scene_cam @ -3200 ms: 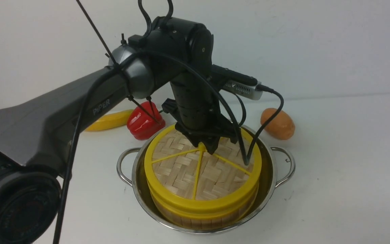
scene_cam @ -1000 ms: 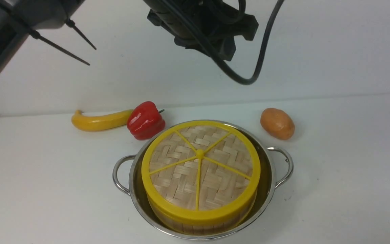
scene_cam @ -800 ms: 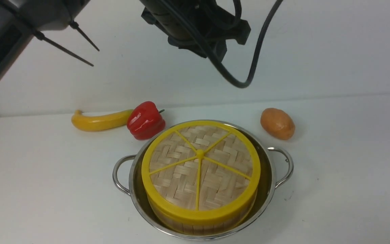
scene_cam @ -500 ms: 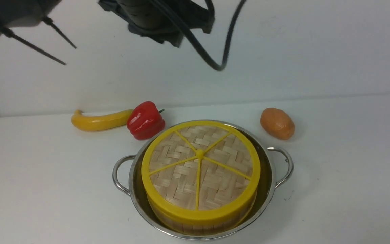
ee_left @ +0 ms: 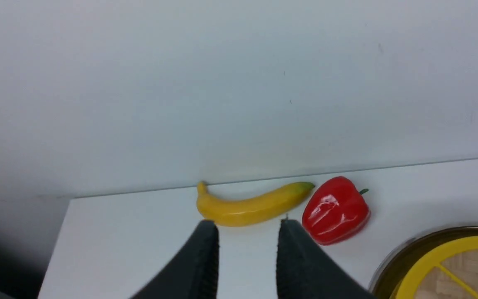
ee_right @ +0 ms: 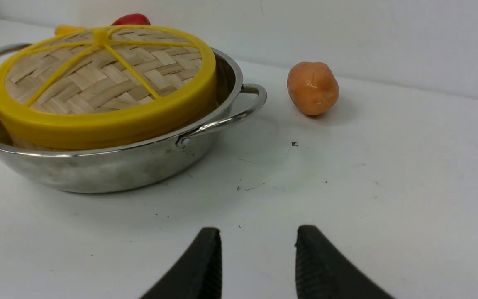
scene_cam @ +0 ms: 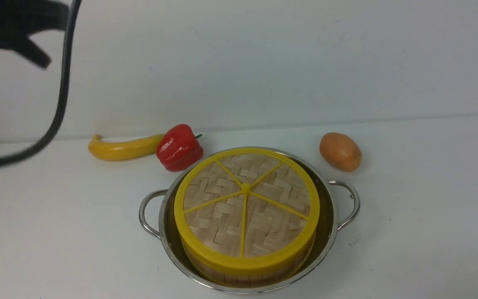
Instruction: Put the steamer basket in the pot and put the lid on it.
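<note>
The lid (scene_cam: 245, 207) sits flat on the steamer basket (scene_cam: 247, 272) inside the pot (scene_cam: 330, 224) — looks stacked as the task asks. Left gripper (ee_left: 247, 249) is parted and empty with the pot off to one side; right gripper (ee_right: 257, 257) is parted too — nothing between its jaws, pot well ahead.

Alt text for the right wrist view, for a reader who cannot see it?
A steel pot holds a steamer basket capped by its woven lid. An orange potato lies beyond on the white table, and the open, empty right gripper hovers in the foreground.
</note>
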